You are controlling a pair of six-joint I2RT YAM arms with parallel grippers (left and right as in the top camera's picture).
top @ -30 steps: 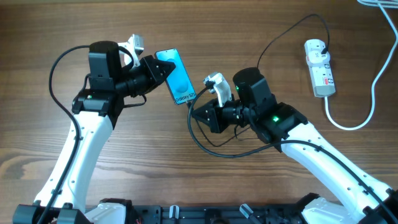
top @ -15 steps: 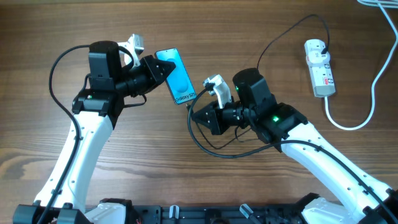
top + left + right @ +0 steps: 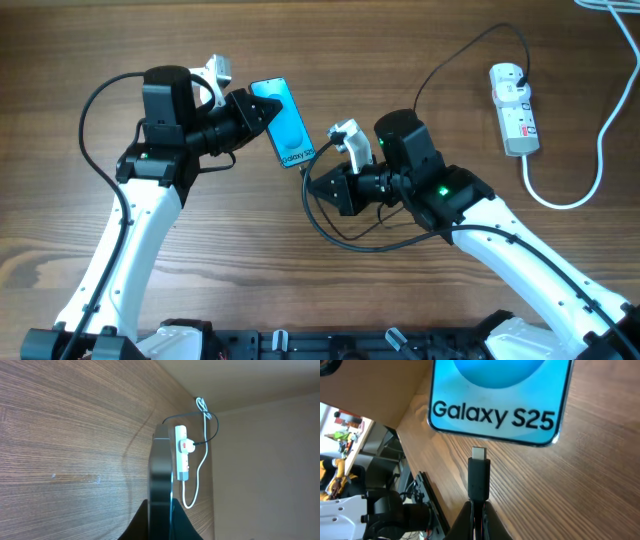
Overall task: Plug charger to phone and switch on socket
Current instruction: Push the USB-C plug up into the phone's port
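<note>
The phone (image 3: 287,124) has a turquoise screen with "Galaxy S25" text and is held off the table by my left gripper (image 3: 258,112), which is shut on its upper end. In the left wrist view the phone (image 3: 161,475) shows edge-on between the fingers. My right gripper (image 3: 314,183) is shut on the charger (image 3: 330,228), a thin black cable. In the right wrist view its connector tip (image 3: 479,455) points at the phone's bottom edge (image 3: 495,410), a small gap apart. The socket (image 3: 514,110) lies at the far right with the white plug (image 3: 524,82) in it.
The socket's thick white cord (image 3: 590,170) loops along the right edge. The black cable arcs from the socket across the table's back and loops under my right arm (image 3: 470,215). The left arm (image 3: 150,190) stretches along the left side.
My right gripper has held still with the connector toward the phone. The left arm and phone have not moved.
</note>
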